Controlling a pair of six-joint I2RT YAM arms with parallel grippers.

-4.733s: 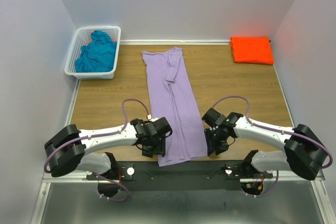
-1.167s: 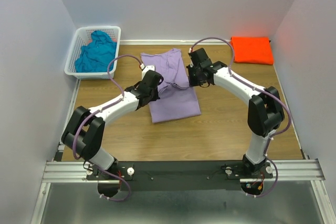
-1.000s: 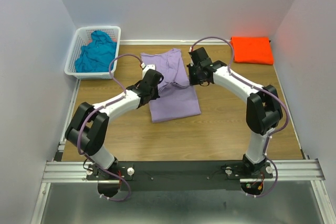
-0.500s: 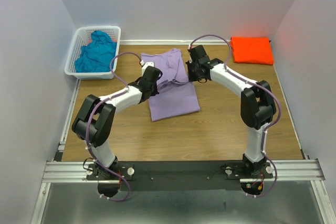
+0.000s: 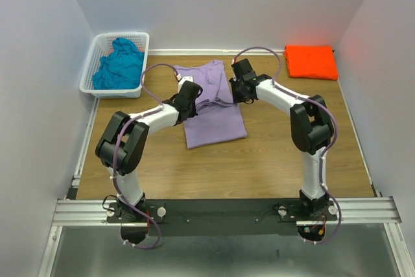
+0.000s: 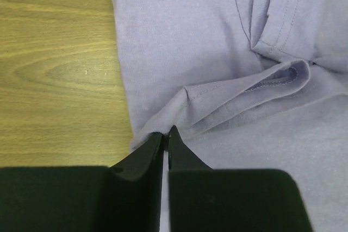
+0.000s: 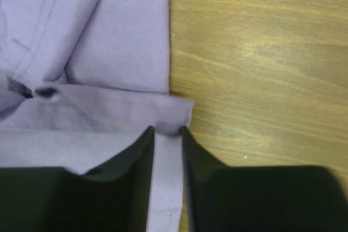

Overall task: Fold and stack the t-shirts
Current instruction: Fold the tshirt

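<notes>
The limp lavender-purple cotton t-shirt (image 5: 214,121) wants pinching at doubled edges: my right gripper (image 7: 167,131), at its three o'clock, stands slightly parted; my left gripper (image 6: 166,134), nine o'clock, is nearly shut.

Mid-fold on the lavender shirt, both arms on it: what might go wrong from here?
1. The folded edge of the lavender shirt lies at the left pincer; retreating might drag the fold open.
2. The right pincer straddles the folded corner, so cloth may snag there.
3. The left wrist view shows a bunched hem in the fold; the result may come out lumpy.
</notes>
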